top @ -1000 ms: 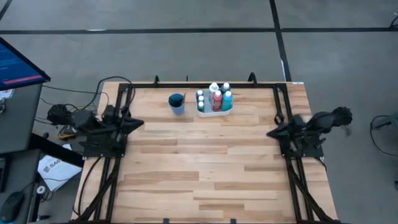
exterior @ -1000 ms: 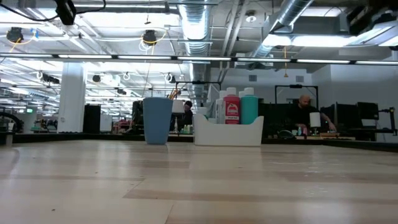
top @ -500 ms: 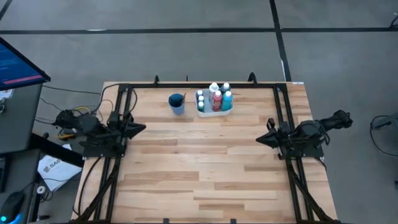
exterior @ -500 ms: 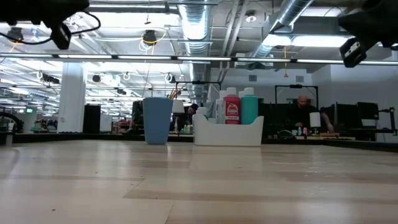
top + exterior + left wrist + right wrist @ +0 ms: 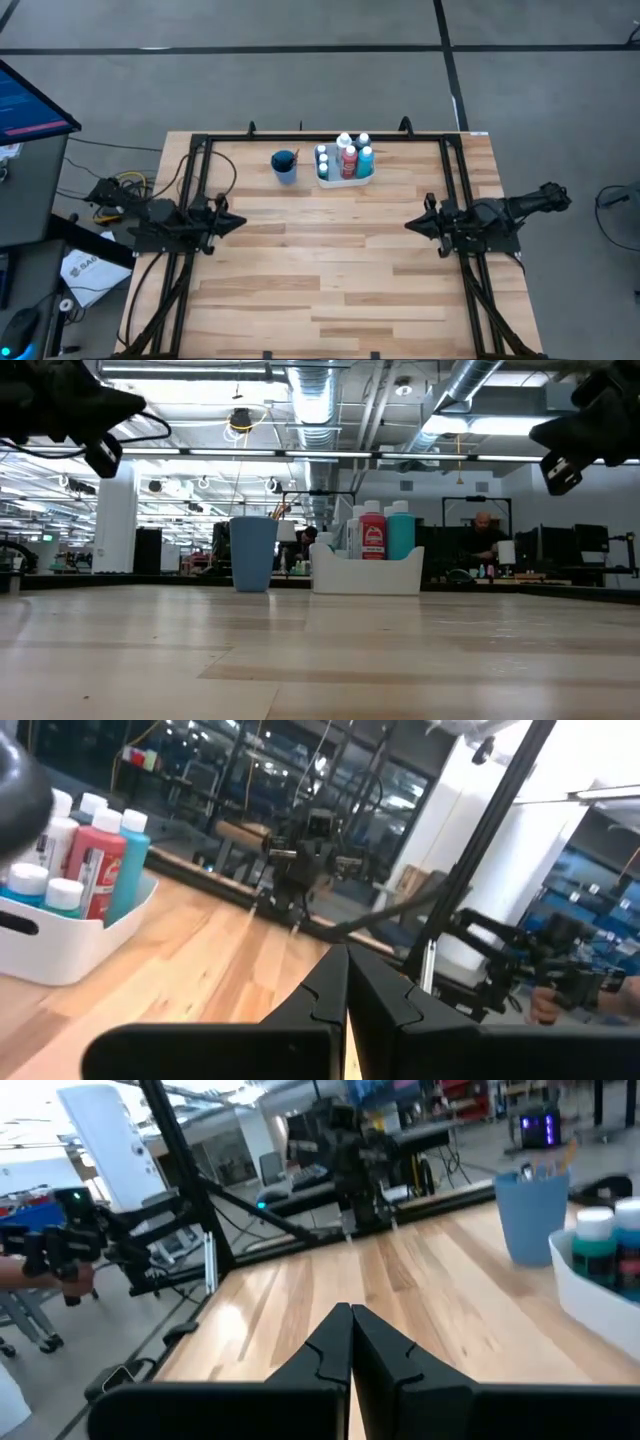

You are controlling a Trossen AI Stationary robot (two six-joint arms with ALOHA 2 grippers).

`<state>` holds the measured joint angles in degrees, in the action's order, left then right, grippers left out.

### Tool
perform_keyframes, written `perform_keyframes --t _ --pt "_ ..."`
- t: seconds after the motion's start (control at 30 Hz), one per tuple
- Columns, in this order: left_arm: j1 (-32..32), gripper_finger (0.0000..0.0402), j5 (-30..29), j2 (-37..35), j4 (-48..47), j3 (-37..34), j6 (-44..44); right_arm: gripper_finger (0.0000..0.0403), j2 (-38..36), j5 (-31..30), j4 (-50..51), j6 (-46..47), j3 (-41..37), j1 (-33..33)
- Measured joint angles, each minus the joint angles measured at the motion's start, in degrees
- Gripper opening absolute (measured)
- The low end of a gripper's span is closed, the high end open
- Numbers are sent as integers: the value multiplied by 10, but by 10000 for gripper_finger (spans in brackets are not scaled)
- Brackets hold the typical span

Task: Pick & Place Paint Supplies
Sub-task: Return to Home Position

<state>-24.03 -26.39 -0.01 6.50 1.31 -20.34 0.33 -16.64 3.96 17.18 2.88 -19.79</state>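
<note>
Hovering over the left side of the table, the left gripper is closed on nothing; the right gripper, likewise closed and empty, hangs over the right side, facing it. Well apart from both, at the far edge: paint bottles upright in the white tray, paintbrushes standing in the blue cup just beside it. Step judged: return to home, sorting apparently complete; next move calls only for folding both arms to rest, no grasp.
</note>
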Motion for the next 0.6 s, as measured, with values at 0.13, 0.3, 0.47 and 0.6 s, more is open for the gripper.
perform_keyframes --t 0.13,0.3,0.47,0.6 --pt "0 0 4 0 -2 -9 5 0 -1 15 -7 -4 -3 12" --pt "0 0 -5 0 13 -9 17 0 0 2 -7 36 -3 39" --pt "0 0 -23 0 16 -9 1 0 0 1 -7 118 -3 63" --pt "0 1 -23 0 16 -9 0 0 0 1 -6 174 -3 68"
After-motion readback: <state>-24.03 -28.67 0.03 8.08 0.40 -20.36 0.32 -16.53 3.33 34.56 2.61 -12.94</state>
